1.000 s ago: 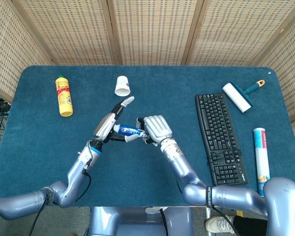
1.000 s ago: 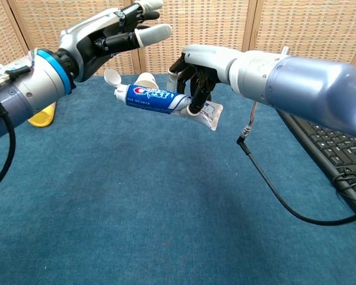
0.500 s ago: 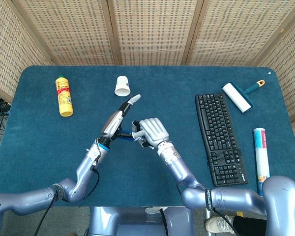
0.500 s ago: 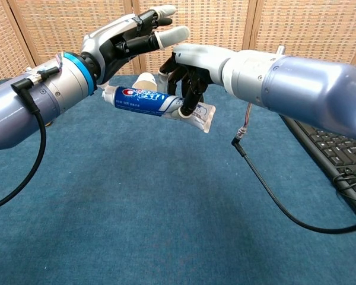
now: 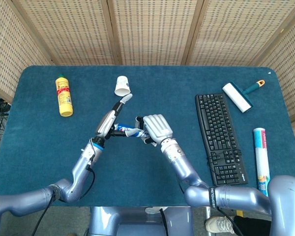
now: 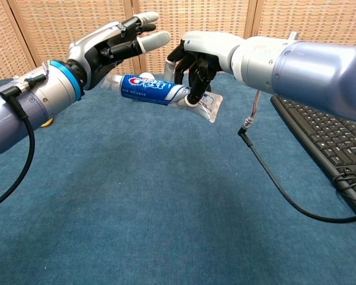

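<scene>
We are observing the right hand point(image 6: 196, 59) grasping a toothpaste tube point(image 6: 160, 92) above the table point(image 6: 136, 208); the left hand point(image 6: 110, 47), fingers spread and holding nothing, is hovering beside its cap end.

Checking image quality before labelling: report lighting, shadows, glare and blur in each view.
Head view: even light, sharp, no glare on the dark blue table cloth. Chest view: soft shadows under the arms, printing on the blue-and-white toothpaste tube legible, mild sheen on the right hand, left hand sharp.
</scene>
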Tool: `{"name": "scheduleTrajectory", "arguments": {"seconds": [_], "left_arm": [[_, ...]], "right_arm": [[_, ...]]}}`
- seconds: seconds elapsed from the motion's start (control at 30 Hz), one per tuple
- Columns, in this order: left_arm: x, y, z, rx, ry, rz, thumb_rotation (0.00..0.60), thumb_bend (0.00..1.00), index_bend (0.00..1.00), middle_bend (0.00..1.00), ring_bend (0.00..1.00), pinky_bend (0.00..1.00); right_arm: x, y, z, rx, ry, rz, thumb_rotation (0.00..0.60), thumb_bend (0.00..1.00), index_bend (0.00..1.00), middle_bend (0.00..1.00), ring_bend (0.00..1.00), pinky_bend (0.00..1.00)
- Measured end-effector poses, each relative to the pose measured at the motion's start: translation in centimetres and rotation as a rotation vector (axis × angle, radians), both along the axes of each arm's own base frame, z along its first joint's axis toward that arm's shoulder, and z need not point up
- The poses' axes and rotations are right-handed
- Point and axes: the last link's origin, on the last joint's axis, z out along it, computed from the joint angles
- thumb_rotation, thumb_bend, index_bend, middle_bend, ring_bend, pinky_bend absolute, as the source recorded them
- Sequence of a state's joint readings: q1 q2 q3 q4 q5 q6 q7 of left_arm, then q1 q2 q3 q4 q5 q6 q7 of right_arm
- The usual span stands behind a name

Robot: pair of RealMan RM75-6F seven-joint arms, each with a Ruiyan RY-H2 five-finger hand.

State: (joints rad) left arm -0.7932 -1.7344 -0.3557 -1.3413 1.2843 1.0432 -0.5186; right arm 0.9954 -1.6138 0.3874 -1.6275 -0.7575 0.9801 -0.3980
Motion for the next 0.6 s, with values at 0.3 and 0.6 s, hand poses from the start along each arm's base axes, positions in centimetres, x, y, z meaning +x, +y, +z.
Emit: {"name": "scheduleTrajectory", "arguments": {"seconds": [0.3,0.6], "left_arm": [[0.0,0.2,-0.4,-0.047,-0.104,0.032,0.315,0.0,0.0,0.0,0.0,0.0],[-0.4,0.2,0.1,-0.08,-0.181,0.054,0.315,0.0,0.0,0.0,0.0,0.0]], "right_arm": [[0.3,0.1,0.5,0.017,-0.032,0.013,0.6,0.81,0.7,0.69,0.63,0.69],[0.4,-0.2,1.2,0.018,-0.068,0.002,0.6,0.81,0.71,0.69,0.63,0.69]]}}
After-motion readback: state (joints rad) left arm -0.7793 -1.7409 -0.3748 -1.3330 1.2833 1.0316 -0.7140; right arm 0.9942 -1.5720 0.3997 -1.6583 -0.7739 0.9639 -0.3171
